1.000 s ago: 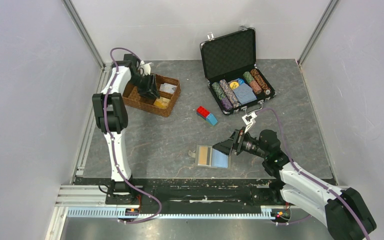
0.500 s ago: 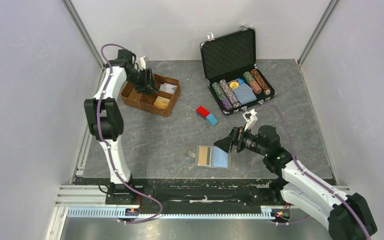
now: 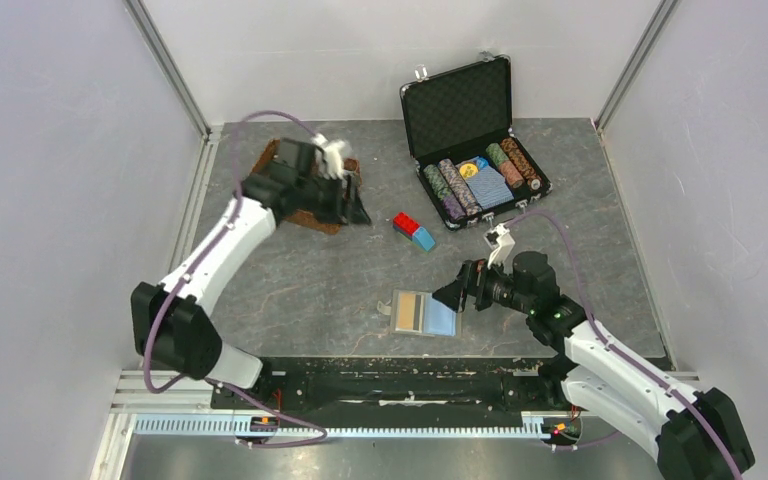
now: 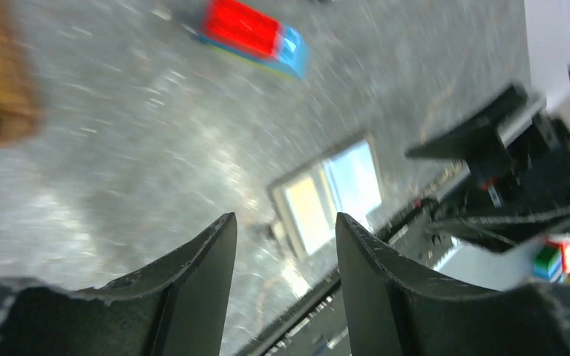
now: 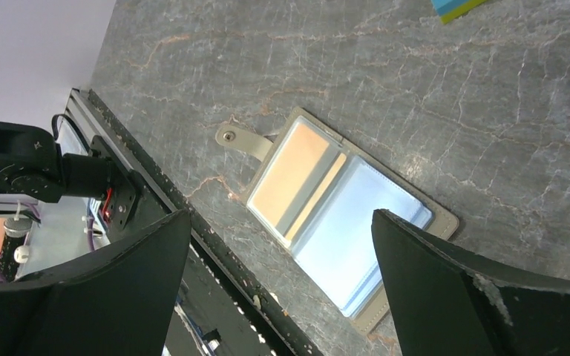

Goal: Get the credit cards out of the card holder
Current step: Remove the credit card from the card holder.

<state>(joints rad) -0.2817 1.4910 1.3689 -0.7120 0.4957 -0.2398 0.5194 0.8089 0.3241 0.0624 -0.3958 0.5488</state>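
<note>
The grey-tan card holder [image 3: 423, 313] lies open and flat near the table's front edge. An orange-gold credit card [image 3: 406, 311] sits in its left half and a light blue card [image 3: 441, 317] in its right half. The right wrist view shows the holder [image 5: 445, 222], the orange-gold card [image 5: 297, 172], the blue card [image 5: 360, 237] and the side tab [image 5: 241, 139]. My right gripper [image 3: 450, 296] is open and empty, just right of the holder and above it [image 5: 282, 215]. My left gripper [image 3: 355, 205] is open and empty, far from the holder, which shows blurred beyond its fingers [image 4: 326, 196].
A brown wicker tray [image 3: 272, 155] is mostly hidden under my left arm. An open black chip case [image 3: 475, 135] with chips stands at the back right. Red and blue bricks [image 3: 413, 231] lie mid-table, also in the left wrist view [image 4: 252, 35]. The front rail [image 3: 400, 365] runs close below the holder.
My left arm has swung from over the wicker tray to the right, toward the middle of the table. My right gripper has shifted slightly beside the holder. The holder has not moved.
</note>
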